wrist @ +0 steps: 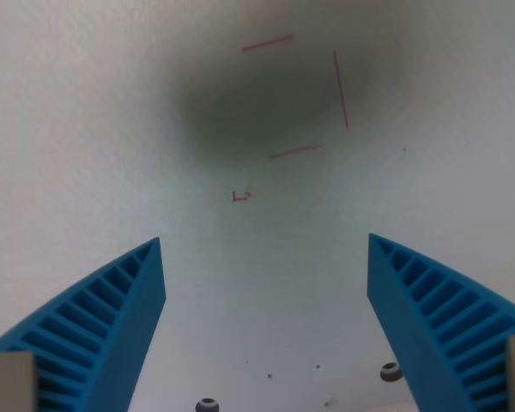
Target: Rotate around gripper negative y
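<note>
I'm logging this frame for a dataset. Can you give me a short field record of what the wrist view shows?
gripper: jaws wide apart, nothing between them
fingers: blue, ribbed
surface: pale, flat
red line marks: three strokes of a partial square, upper centre
small red mark: below the strokes
shadow: dark patch over the marks
objects to grasp: none visible

Matt ribbed blue plastic fingers [112, 318]

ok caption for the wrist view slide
Open blue tool above a white surface with red line marks, holding nothing.
</note>
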